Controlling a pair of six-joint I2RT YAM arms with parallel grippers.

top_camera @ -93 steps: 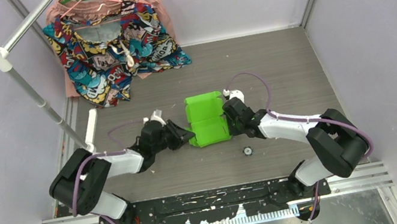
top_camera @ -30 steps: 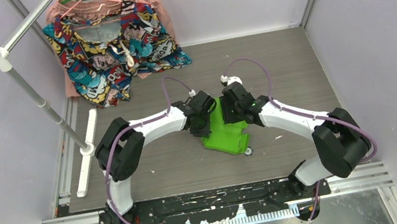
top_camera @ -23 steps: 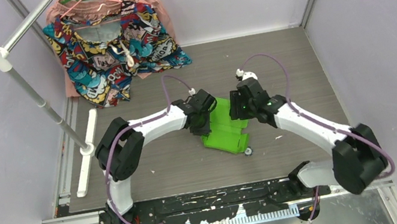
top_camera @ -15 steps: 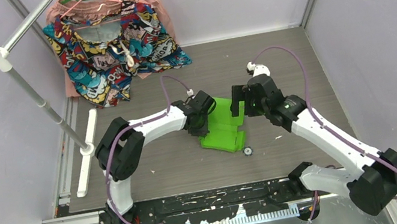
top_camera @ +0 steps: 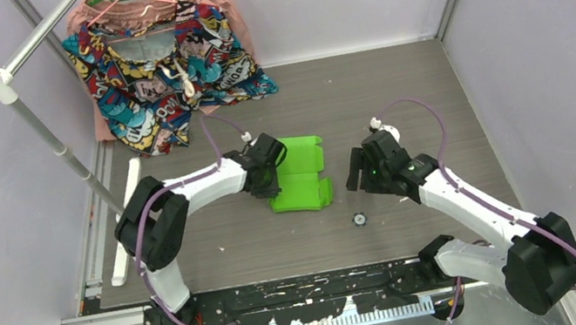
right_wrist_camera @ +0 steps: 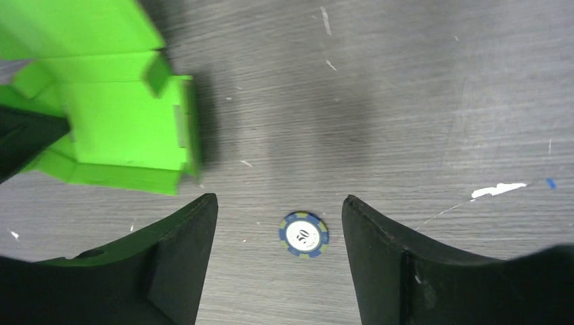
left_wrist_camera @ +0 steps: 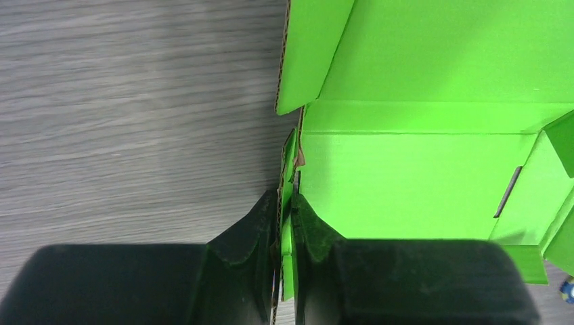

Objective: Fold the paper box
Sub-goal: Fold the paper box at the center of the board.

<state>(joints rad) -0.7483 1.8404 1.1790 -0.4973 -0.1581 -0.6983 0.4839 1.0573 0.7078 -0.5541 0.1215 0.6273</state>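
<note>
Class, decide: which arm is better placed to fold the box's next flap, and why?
Probably the right. The left gripper is shut on the box wall, steadying it; the right gripper hangs open and free beside it.

Bare desk (top_camera: 396, 91) behind and right of the paper box (top_camera: 298, 180) gives open passage. Left claw (left_wrist_camera: 288, 203) is pinched on the box's left wall, so that side is blocked. Right claw (right_wrist_camera: 279, 210) stands wide, apart from the box, over a poker chip (right_wrist_camera: 304, 234). Garment (top_camera: 163, 68) and rack pole (top_camera: 50, 136) crowd the far-left corner.

The left end effector (left_wrist_camera: 286, 233) pinches the paper box (left_wrist_camera: 413, 176) wall (lime-green card).
</note>
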